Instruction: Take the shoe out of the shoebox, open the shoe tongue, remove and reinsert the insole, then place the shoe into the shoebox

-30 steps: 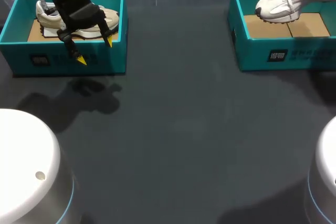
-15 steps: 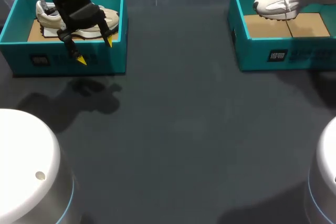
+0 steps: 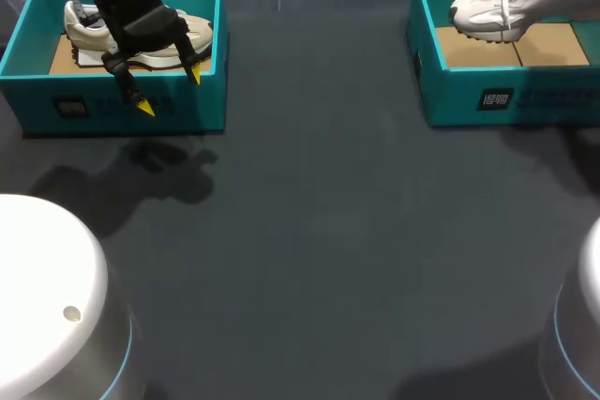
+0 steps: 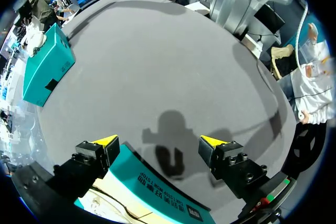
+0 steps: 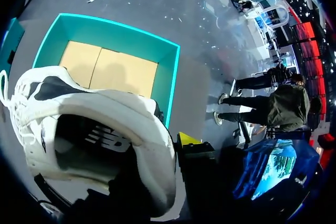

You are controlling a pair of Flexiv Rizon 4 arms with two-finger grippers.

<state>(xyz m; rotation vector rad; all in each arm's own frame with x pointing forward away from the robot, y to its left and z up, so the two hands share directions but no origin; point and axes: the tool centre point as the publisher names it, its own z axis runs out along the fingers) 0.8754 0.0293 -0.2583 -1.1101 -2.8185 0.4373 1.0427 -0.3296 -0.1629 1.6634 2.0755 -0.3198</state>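
Note:
A white sneaker [image 3: 495, 5] hangs tilted above the right teal shoebox [image 3: 469, 100], toe towards the table's middle and laces dangling. My right gripper [image 5: 167, 149] is shut on its heel; one yellow tip shows outside the heel, the other finger is hidden inside the white sneaker [image 5: 94, 129]. Under it lies the right shoebox [image 5: 170, 82], showing its bare cardboard floor. My left gripper [image 3: 170, 91] stands open over the front wall of the left teal shoebox [image 3: 94, 111], where a beige shoe [image 3: 89, 33] lies. Nothing is between the left gripper's [image 4: 158, 141] fingers.
The dark grey table top [image 3: 328, 250] stretches between and in front of the two boxes. Both boxes stand along the far edge, one at each side. White rounded arm bases [image 3: 47, 297] fill the near corners.
The right gripper has lowered the white sneaker a little and moved it towards the left over the right box. The left arm has not moved.

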